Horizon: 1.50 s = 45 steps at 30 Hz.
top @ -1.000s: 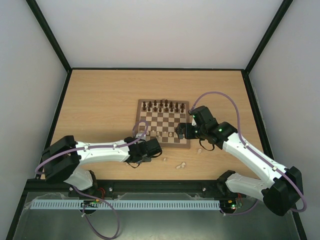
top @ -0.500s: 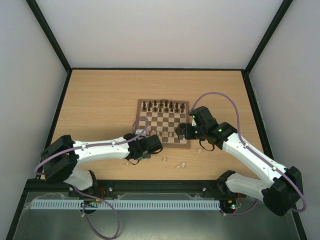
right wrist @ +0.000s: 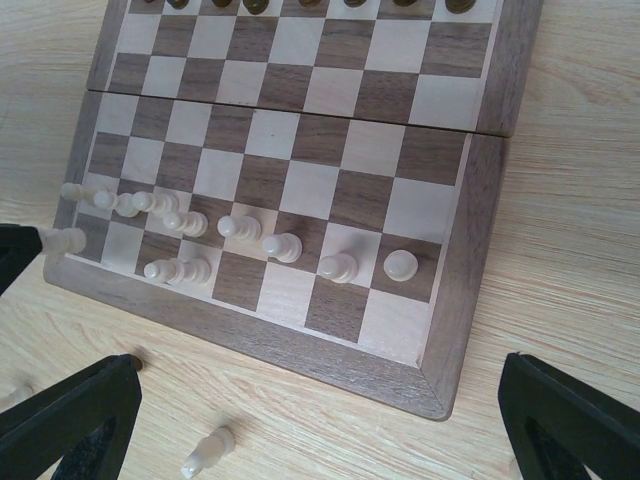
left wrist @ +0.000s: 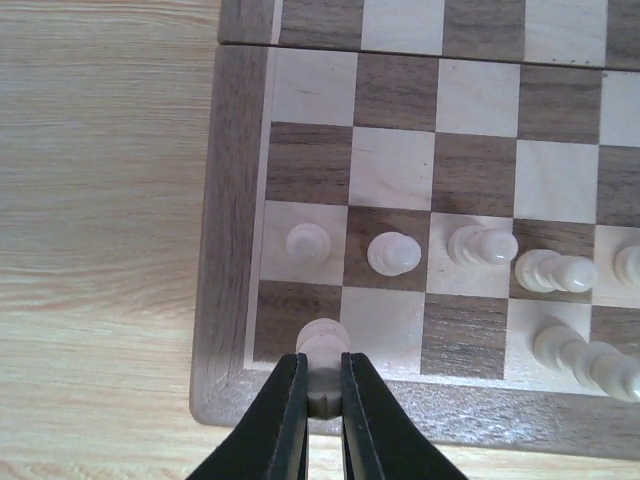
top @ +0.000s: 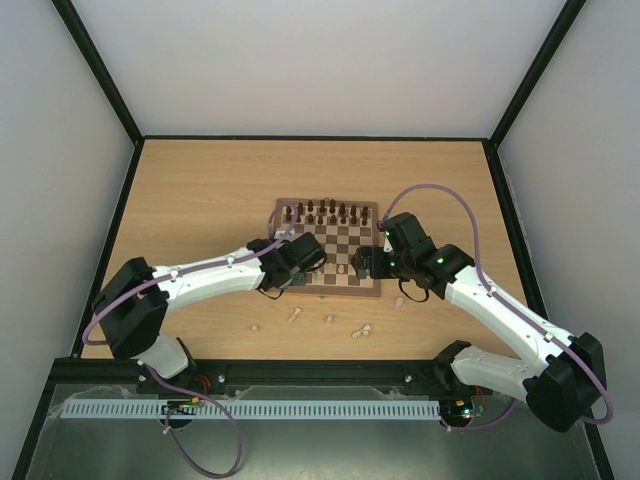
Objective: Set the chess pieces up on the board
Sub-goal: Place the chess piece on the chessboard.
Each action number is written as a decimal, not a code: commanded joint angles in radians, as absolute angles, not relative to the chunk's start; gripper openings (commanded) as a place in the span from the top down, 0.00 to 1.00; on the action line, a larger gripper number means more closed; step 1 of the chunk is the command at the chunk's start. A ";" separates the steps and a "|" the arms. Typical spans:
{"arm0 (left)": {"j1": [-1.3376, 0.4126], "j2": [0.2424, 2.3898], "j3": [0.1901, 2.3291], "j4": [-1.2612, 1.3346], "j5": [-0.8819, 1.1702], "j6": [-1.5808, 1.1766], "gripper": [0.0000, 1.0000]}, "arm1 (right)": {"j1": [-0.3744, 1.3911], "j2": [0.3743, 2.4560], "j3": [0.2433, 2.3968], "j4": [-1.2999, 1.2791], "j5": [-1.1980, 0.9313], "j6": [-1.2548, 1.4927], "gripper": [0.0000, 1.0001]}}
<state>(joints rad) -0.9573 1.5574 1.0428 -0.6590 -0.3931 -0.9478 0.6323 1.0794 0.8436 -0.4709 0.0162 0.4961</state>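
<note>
1. Desk (top: 200, 200): light wood and walled in, with both arms reaching in from the near edge.
2. Board (right wrist: 470, 250): lies flat at mid-desk. Dark pieces (top: 325, 210) line its far edge.
3. Right gripper (right wrist: 320, 415): fingers spread wide and holding nothing, hanging over the board's near right corner.
4. Left gripper (left wrist: 321, 372): pressed together on one pale piece (left wrist: 323, 345), pinched at its top with its base down. It sits over the near left corner square, right at the border. Whether its base touches the wood, I can't tell.
5. Pale pawns (left wrist: 393, 253): a row stands on the second rank, one of them directly ahead of the corner square. One pale piece already stands on the back rank to the right.
6. Loose pale pieces (top: 328, 319): scattered on the desk in front of the board, some lying on their sides.
7. Step in hand, as I read it: seat the pinched piece on that corner square.
   - Nudge it forward so it centres on the square, off the border.
   - Bring it down plumb until the base sits flat.
   - Part the fingers only slightly, then lift straight up, so the pawn ahead isn't clipped.
</note>
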 commanded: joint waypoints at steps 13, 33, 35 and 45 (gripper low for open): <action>-0.950 1.682 1.139 -0.624 -0.357 -0.858 0.93 | 0.630 1.062 0.836 -0.487 0.019 0.482 0.02; -0.958 1.677 1.117 -0.651 -0.345 -0.877 0.90 | 0.630 1.062 0.834 -0.485 0.016 0.483 0.01; -0.959 1.677 1.116 -0.656 -0.348 -0.878 0.90 | 0.630 1.062 0.834 -0.485 0.014 0.482 0.01; -0.961 1.674 1.097 -0.659 -0.347 -0.885 0.84 | 0.630 1.061 0.833 -0.485 0.014 0.482 0.01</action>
